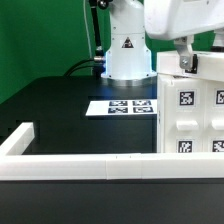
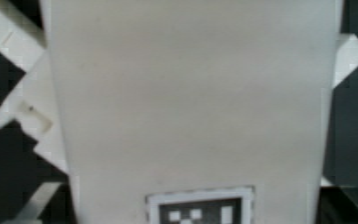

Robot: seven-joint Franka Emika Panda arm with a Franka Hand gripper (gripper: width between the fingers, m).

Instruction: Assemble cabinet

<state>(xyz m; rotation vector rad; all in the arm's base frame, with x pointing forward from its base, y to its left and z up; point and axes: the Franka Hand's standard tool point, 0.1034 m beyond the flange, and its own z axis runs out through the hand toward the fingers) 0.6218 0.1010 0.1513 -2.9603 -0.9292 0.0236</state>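
The cabinet (image 1: 190, 110) is a large white box with black-and-white tags on its face. It stands at the exterior view's right, against the white rail. My gripper (image 1: 186, 62) comes down from above onto a separate long white box over the cabinet, and one dark finger (image 1: 185, 64) lies against its face. In the wrist view this separate white box fills the picture very close up, with a tag (image 2: 202, 208) near the edge, and it hides my fingertips. The gripper appears shut on this box.
The long low white L-shaped rail (image 1: 100, 166) runs along the front and turns back at the exterior view's left. The marker board (image 1: 120, 106) lies flat on the black table in front of the arm's base (image 1: 127, 55).
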